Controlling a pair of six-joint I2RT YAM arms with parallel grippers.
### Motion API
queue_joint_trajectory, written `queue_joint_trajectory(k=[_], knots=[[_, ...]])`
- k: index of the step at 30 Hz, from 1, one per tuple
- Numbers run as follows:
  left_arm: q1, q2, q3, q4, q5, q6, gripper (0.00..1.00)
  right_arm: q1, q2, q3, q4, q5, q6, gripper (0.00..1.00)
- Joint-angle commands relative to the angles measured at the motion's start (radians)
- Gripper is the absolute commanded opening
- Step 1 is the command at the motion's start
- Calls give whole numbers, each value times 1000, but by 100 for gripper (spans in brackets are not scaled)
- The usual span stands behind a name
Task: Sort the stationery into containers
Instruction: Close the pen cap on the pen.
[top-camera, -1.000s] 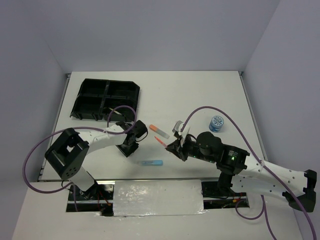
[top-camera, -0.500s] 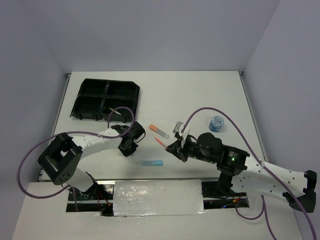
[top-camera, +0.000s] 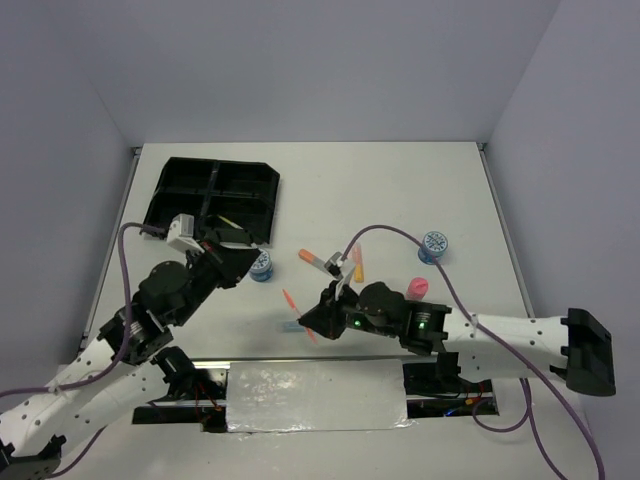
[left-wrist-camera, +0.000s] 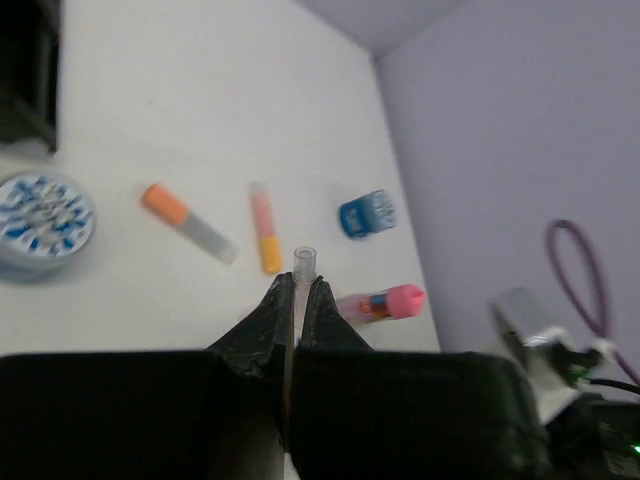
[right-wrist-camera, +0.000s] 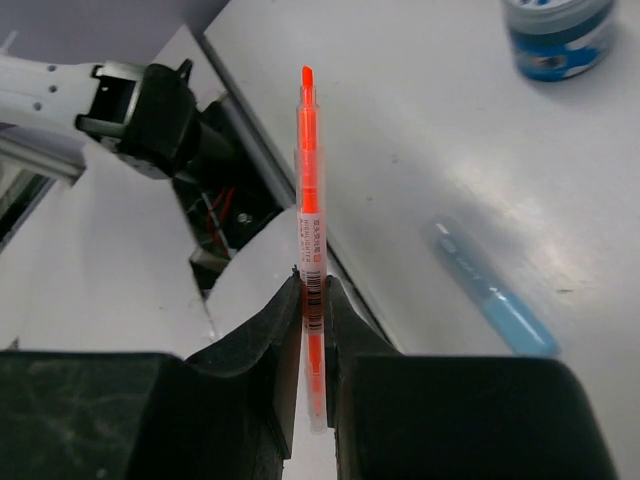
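My left gripper (left-wrist-camera: 298, 283) is shut on a thin clear pen (left-wrist-camera: 304, 260) whose tip pokes out past the fingertips. In the top view this gripper (top-camera: 243, 262) hovers beside a blue-white jar, just in front of the black tray (top-camera: 215, 180). My right gripper (right-wrist-camera: 312, 285) (top-camera: 308, 322) is shut on a thin orange pen (right-wrist-camera: 309, 190) (top-camera: 290, 300), above the blue highlighter (right-wrist-camera: 495, 295). On the table lie an orange-capped highlighter (top-camera: 314, 258) (left-wrist-camera: 185, 222), a pink-orange highlighter (top-camera: 357, 263) (left-wrist-camera: 264, 228), a pink-capped bottle (top-camera: 415, 288) (left-wrist-camera: 385, 302) and a second jar.
The tray sits at the far left with a thin yellowish item (top-camera: 228, 222) in a front compartment. A foil-covered panel (top-camera: 315, 393) and the arm mounts run along the near edge. Purple cables loop over both arms. Grey walls enclose the table.
My left arm has lifted, its gripper closing on the thin pen. The right gripper has moved left with the orange pen, uncovering the bottle and a highlighter.
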Motion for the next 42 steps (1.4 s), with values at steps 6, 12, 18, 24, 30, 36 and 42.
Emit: queue_joint_trajectory(k=[6,12,18,24,30,36,42], knots=[[6,-110,-34,231,165,158,0,110,131,98,297,113,134,0],[4,-148,-69,303,205,144,0,108,150,111,299,221,212,0],[6,-121,-68,307,231,140,0,110,151,129,285,239,188,0],[6,-127,-78,303,219,132,0,110,128,132,279,227,140,0],[4,-116,-72,295,225,135,0,108,113,115,304,196,122,0],[4,-105,-69,293,234,132,0,110,91,112,301,204,100,0],[6,-99,-74,303,246,123,0,110,87,126,275,221,83,0]])
